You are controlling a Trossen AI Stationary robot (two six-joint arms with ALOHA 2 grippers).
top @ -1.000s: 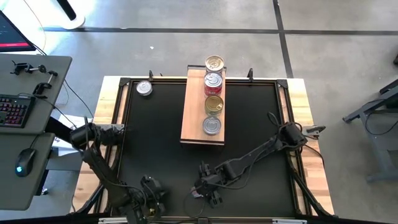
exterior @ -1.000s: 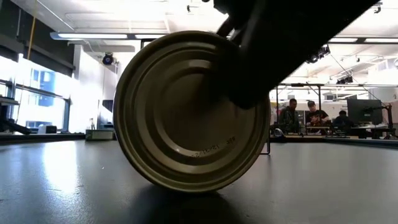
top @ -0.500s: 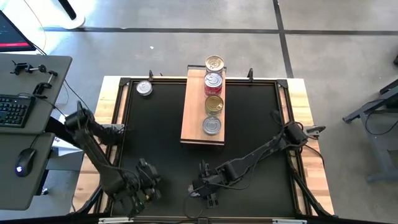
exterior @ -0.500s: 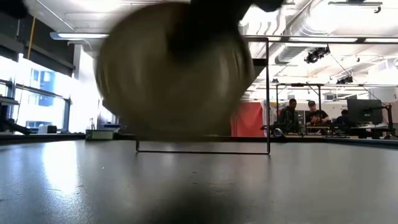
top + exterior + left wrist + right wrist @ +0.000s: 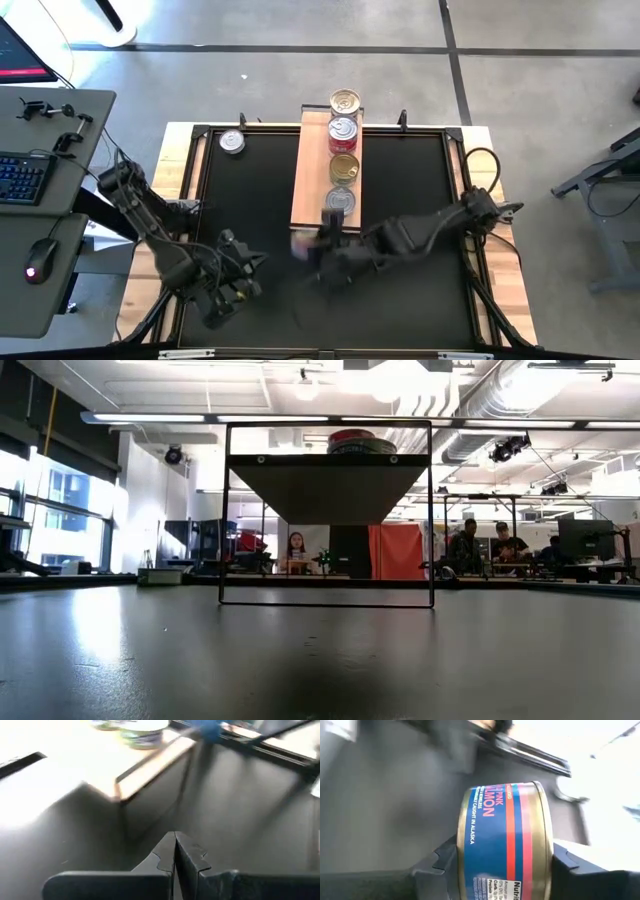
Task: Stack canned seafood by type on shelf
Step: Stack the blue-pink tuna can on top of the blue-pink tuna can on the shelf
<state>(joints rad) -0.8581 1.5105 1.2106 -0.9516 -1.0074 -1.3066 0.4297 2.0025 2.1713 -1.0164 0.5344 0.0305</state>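
Note:
My right gripper point(image 5: 315, 248) hovers over the black table just near of the shelf's near end, shut on a salmon tin point(image 5: 507, 840) with a blue and red label. The shelf point(image 5: 312, 175) is a long wooden board raised on a thin wire frame point(image 5: 222, 510). A row of several tins stands on it: two near ones with gold and silver lids point(image 5: 340, 200), then a red-sided stack point(image 5: 343, 130) and a gold-lidded one point(image 5: 345, 101). One lone tin point(image 5: 232, 142) rests on the table's far left corner. My left gripper point(image 5: 175, 851) is shut and empty, at the near left point(image 5: 235, 285). My right gripper pinches the salmon tin between its two fingers, one finger point(image 5: 445, 865) on each flat end. The labelled side wall point(image 5: 510, 870) lies between them. The tin is lifted clear of the table and turned on its side.
Open black tabletop point(image 5: 250, 210) lies left of the shelf and more point(image 5: 410, 180) to its right. The table's wooden frame point(image 5: 180, 150) borders it. A desk with a keyboard and mouse point(image 5: 40, 170) stands off the left side. People sit in the room behind point(image 5: 490, 545).
My right gripper has lifted the tin from the table near the near edge, where it stood on its rim, and carried it up and toward the shelf's near end. The tin has left the low view. My left gripper has moved a little toward the far edge.

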